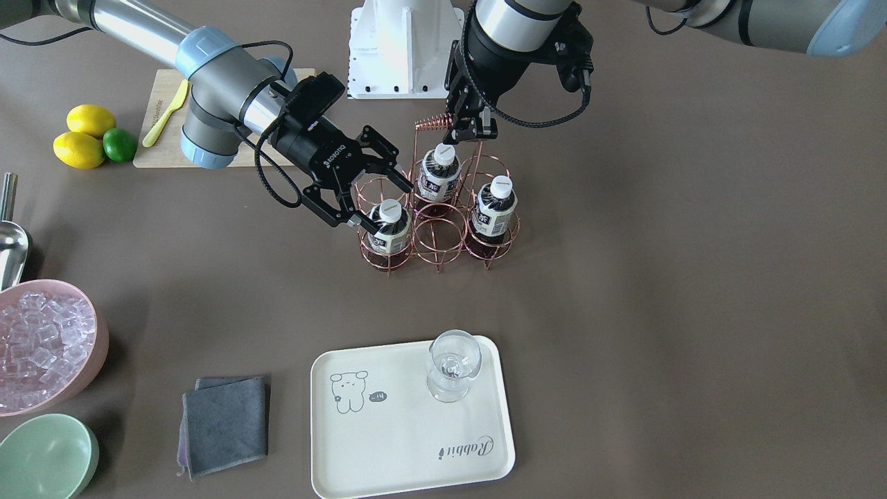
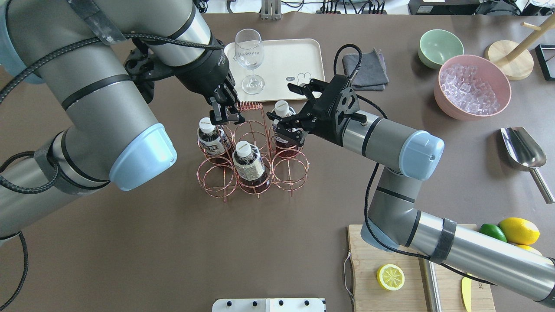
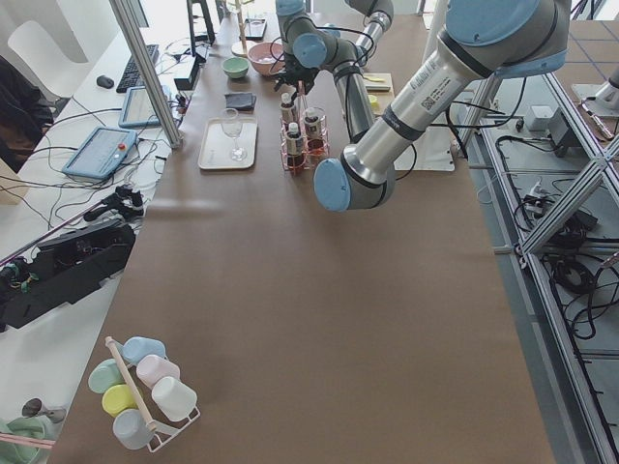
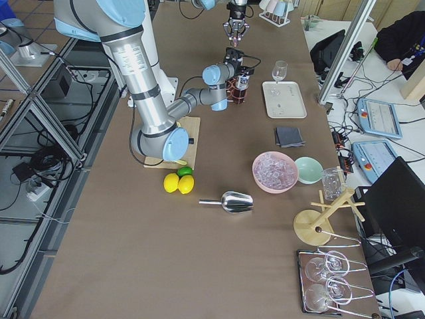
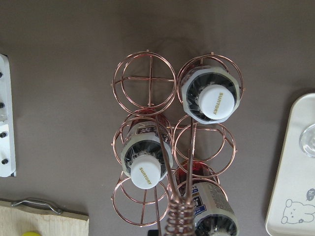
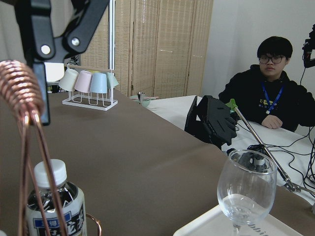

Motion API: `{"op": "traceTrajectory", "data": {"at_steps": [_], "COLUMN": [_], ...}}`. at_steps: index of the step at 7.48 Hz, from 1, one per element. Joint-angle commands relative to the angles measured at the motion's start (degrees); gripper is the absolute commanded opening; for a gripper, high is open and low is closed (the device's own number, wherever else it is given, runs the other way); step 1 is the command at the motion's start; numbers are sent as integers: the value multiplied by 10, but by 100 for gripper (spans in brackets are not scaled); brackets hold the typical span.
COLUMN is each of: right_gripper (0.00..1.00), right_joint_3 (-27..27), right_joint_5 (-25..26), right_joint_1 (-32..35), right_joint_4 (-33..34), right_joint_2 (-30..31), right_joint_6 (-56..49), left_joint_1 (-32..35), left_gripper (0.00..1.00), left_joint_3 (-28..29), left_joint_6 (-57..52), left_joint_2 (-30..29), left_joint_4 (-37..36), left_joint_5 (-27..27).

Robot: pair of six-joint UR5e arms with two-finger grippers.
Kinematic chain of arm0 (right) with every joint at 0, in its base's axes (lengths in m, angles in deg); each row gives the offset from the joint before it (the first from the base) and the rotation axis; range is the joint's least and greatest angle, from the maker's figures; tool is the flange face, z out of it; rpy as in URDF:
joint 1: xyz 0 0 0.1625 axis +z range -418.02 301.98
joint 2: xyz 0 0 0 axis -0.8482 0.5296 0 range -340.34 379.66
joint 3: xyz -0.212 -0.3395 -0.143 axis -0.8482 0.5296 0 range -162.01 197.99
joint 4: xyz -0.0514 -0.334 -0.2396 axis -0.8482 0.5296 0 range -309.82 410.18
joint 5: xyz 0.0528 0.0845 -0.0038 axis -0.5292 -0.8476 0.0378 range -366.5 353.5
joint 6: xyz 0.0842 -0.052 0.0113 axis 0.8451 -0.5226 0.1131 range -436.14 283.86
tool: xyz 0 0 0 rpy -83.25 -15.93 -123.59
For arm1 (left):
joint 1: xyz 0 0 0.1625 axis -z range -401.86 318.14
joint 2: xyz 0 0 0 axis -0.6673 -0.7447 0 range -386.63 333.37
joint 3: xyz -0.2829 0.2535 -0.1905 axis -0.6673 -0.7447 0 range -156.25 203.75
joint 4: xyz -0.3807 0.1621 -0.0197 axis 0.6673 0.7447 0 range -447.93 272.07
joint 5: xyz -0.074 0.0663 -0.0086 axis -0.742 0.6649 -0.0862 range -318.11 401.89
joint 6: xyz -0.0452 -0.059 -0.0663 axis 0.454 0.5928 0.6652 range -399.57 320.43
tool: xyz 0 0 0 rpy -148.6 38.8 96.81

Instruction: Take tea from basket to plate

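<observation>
The copper wire basket (image 1: 438, 239) stands mid-table and holds three tea bottles. My left gripper (image 1: 472, 130) is shut on the end of its coiled handle (image 2: 248, 105). My right gripper (image 2: 287, 103) is open, a finger on each side of the top of the tea bottle (image 2: 284, 128) in the far right cell, which is the near-left bottle in the front view (image 1: 388, 232). The other two bottles (image 2: 210, 139) (image 2: 249, 164) stand upright in their cells. The cream plate (image 1: 402, 443) lies beyond the basket, apart from it. The left wrist view looks down on the basket's handle (image 5: 179, 216).
A wine glass (image 1: 452, 364) stands on the plate's corner nearest the basket. A grey cloth (image 1: 225, 423), a pink bowl of ice (image 1: 41, 346) and a green bowl (image 1: 41, 457) lie to my right of the plate. A cutting board (image 2: 390, 277), lemons and a metal scoop (image 2: 522, 149) lie on my right.
</observation>
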Motion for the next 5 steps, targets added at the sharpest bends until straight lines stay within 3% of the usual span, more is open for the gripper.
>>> {"op": "traceTrajectory", "data": {"at_steps": [1,3,5], "right_gripper": [84,82,72], "right_joint_3": [6,7,7], "right_joint_5": [5,5,5], "right_joint_1": [-3,-5,-7], "right_joint_4": [2,2,2], "right_joint_2": [0,0,-1], "right_joint_6": [0,0,1], "left_joint_1": [0,0,0], "left_gripper": [0,0,0], "left_joint_3": [0,1,1], "left_joint_6": [0,0,0], "left_joint_2": [0,0,0], "left_joint_4": [1,0,0], "left_joint_5": [0,0,0]}}
